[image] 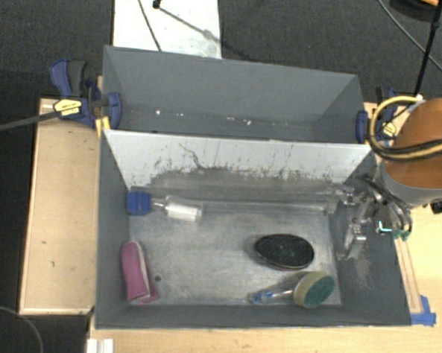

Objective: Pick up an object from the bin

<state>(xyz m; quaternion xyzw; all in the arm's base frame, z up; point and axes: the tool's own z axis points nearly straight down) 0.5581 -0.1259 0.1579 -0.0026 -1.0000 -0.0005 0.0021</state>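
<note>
Although the grey bin [229, 165] holds just 4 things, the end effector [349, 239] hangs low by its right wall, nothing seen in its hold, how far open I cannot tell. Near its left lies the black oval brush [284, 250], then the teal-headed scrubber [311, 289] in front; the blue-capped bottle [163, 206] and pink tube [135, 271] sit well apart. Closing here would likely catch nothing, or scrape the wall.

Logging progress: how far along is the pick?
Nothing looks picked yet: the clear bottle, pink tube, black oval disc and teal-headed brush all lie on the bin floor. The gripper hangs by its right wall. Grasping and lifting remain.
</note>
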